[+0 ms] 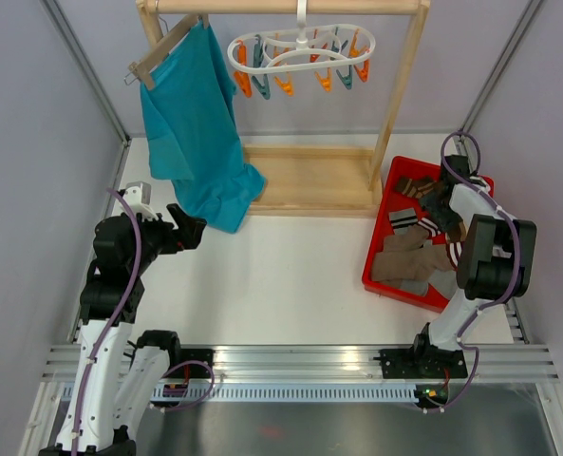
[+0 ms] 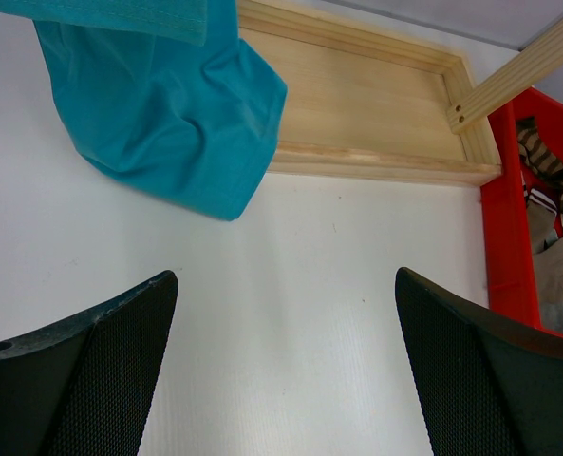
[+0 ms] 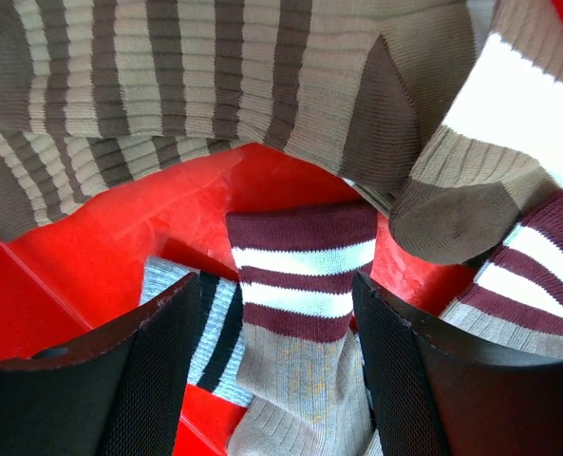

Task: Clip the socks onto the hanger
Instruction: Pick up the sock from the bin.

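Several socks (image 1: 409, 256) lie heaped in a red tray (image 1: 376, 252) at the right. My right gripper (image 1: 442, 204) is down in the tray. In the right wrist view it (image 3: 276, 313) is open, its fingers on either side of a taupe sock with a maroon and white striped cuff (image 3: 305, 285), not closed on it. A grey sock with black stripes (image 3: 210, 332) lies beside it. The white ring hanger (image 1: 300, 52) with orange and teal clips hangs from the rack's top bar. My left gripper (image 1: 194, 231) is open and empty above the table (image 2: 286, 285).
A teal shirt (image 1: 191, 133) on a wooden hanger hangs at the rack's left, its hem on the table (image 2: 167, 114). The wooden rack base (image 1: 309, 180) sits to the left of the tray. Brown-striped socks (image 3: 196, 76) fill the tray's far side. Grey walls enclose the table.
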